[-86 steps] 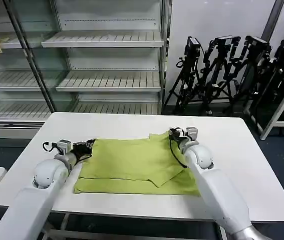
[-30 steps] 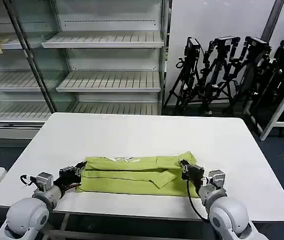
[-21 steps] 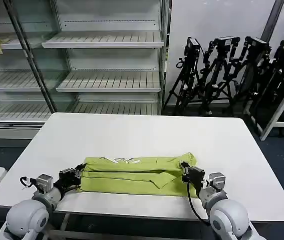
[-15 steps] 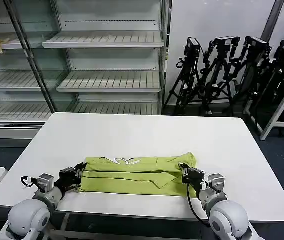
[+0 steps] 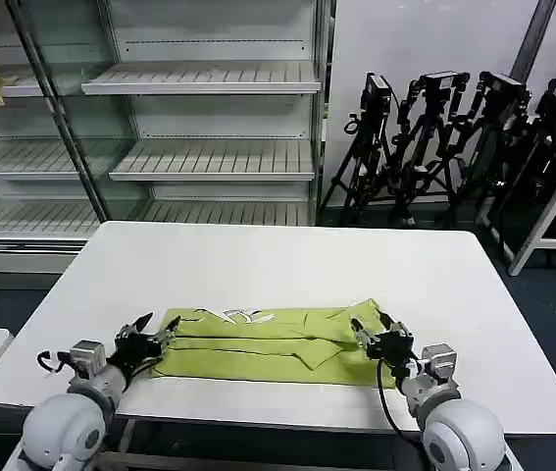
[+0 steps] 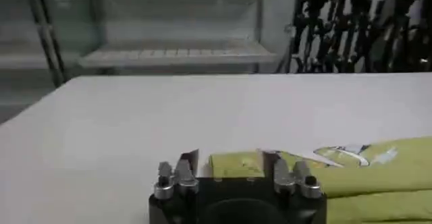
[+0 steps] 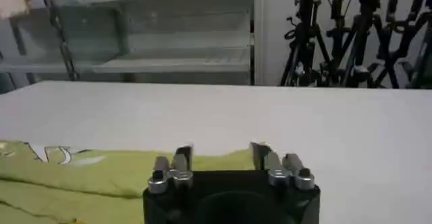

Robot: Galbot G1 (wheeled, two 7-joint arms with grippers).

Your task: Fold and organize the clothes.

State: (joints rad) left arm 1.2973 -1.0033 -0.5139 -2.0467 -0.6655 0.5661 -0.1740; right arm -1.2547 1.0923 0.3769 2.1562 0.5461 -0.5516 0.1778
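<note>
Lime shirt (image 5: pixel 270 343) lies folded into a long band across the near half of the table (image 5: pixel 287 260), white print showing on the far edge, left of centre.

Head view: left gripper (image 5: pixel 150 337) at the band's left end, jaws spread, nothing pinched. Right gripper (image 5: pixel 376 334) at the right end, jaws also spread, fingers over the corner of the cloth. Both look released. Band isn't clean: a diagonal flap sits right of centre and the right end bunches up higher than the left.

Left wrist view: left gripper (image 6: pixel 229 171) low over the table, fingers apart, shirt end (image 6: pixel 324 171) just beyond and between them. Risk: if it closes or slides forward from here it could catch the top layer and peel the fold open.

Right wrist view: right gripper (image 7: pixel 219 161) open, shirt (image 7: pixel 88 171) right at the fingertips, possibly touching. Can't tell if a fingertip is under a layer. Risk: pulling back with cloth snagged would drag that bunched corner toward the table's near edge and skew the band.

Other risk: the next fold, probably end to end, needs both layers gripped. A shallow pinch takes only the top layer and the stack splits. The uneven right end makes that likelier.
</note>
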